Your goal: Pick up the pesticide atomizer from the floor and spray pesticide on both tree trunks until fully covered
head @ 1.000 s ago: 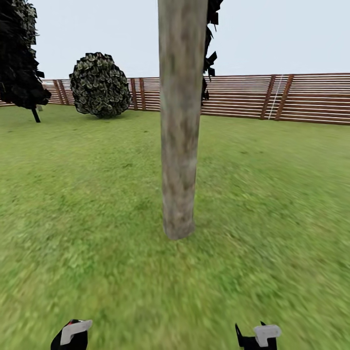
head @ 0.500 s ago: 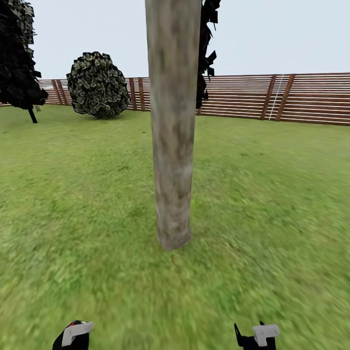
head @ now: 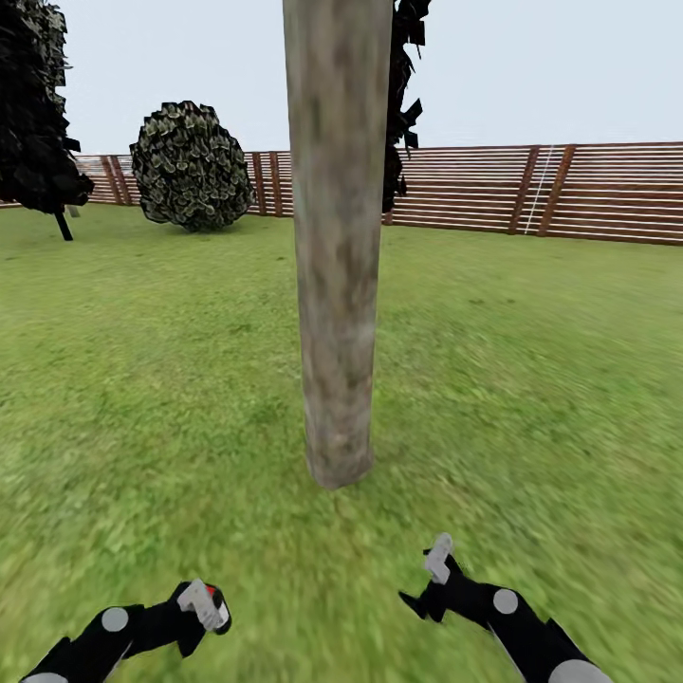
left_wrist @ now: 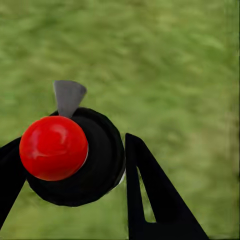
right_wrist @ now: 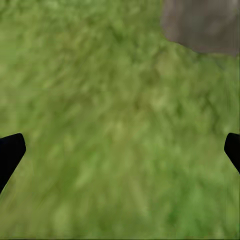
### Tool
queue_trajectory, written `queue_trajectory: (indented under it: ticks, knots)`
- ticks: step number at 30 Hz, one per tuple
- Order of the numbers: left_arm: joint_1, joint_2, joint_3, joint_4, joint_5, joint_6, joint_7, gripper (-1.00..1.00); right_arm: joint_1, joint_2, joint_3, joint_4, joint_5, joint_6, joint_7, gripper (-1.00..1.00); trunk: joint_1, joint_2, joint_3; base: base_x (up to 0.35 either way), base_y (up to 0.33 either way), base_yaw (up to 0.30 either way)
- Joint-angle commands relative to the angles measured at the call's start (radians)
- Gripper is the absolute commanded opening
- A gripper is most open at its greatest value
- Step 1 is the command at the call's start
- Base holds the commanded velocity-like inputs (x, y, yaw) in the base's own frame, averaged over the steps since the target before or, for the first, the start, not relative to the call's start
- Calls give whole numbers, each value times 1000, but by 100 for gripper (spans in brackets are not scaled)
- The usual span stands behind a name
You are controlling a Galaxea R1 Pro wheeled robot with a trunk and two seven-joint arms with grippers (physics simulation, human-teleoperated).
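Gripped the atomizer (left_wrist: 92,165) in the left gripper (left_wrist: 70,145), low at the left of the head view, black fingers (left_wrist: 150,200) pressed against its round black body from both sides. Showed a shiny red ball (left_wrist: 53,147) on top and a grey wedge-shaped tab (left_wrist: 68,95) poking out beside it, with blurred grass behind. From the head camera, caught just a sliver of that red on the atomizer (head: 216,596), tucked beside the pale finger of the left gripper (head: 204,607).

Over on the right, kept the right gripper (head: 425,581) spread wide and holding nothing, one pale finger up, one black finger down. In the right wrist view, saw the two dark fingertips (right_wrist: 10,152) far apart at opposite edges, with grass between them and the grey foot of the trunk (right_wrist: 200,25) off in one corner.

Straight ahead, just past both grippers, stood before the trunk (head: 337,285): thick, upright, pale grey-brown and mottled, bare of branches, rooted in the lawn (head: 531,379) and blocking the middle of the scene. Behind it, glimpsed ragged dark foliage (head: 403,95) at its right edge.

Farther back on the left, made out a round bush (head: 190,166) and a black tree (head: 38,123) on a thin dark stem. Closed off the far edge with a brown slatted fence (head: 588,194) under a pale sky (head: 550,66).
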Motion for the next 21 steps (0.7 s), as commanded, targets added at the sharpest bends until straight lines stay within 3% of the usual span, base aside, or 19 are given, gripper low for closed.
queue_trajectory:
  ticks: [1,2,6,7,9,13,15,16,18,21]
  knots:
    - [-15,-4,8,0,-38,3,-51,-100,-9,1,2,-6,19,-3,52,100,0,0,-1,0,0,0]
    - [-44,-12,7,-1,-84,23,-135,-100,-22,4,2,-30,41,2,157,100,0,0,-1,0,0,0]
    - [-86,-18,4,-2,-143,80,-200,-100,-28,6,2,-60,51,4,236,100,0,0,-1,0,0,0]
    - [-97,-22,-3,-2,-179,91,-214,-100,-29,12,3,-65,54,4,253,100,0,0,-1,0,0,0]
    - [-111,-48,-17,-2,-296,111,-273,-100,-29,40,5,-74,64,4,284,100,0,0,-1,0,0,0]
    - [-112,-73,-19,-3,-347,129,-288,-100,-29,67,5,-77,89,4,302,100,0,0,-1,0,0,0]
    - [-112,-97,-19,-3,-395,148,-291,-100,-29,99,5,-78,160,4,342,100,0,0,-1,0,0,0]
    - [-112,-101,-19,-3,-408,152,-292,-100,-29,107,5,-78,183,3,349,-100,0,0,-1,0,0,0]
    - [-112,-122,-19,-2,-433,158,-292,-100,-31,125,5,-80,230,3,360,-100,0,0,-1,0,0,0]
    - [-112,-129,-19,-2,-442,158,-292,-100,-31,127,5,-81,239,3,362,-100,0,0,-1,0,0,0]
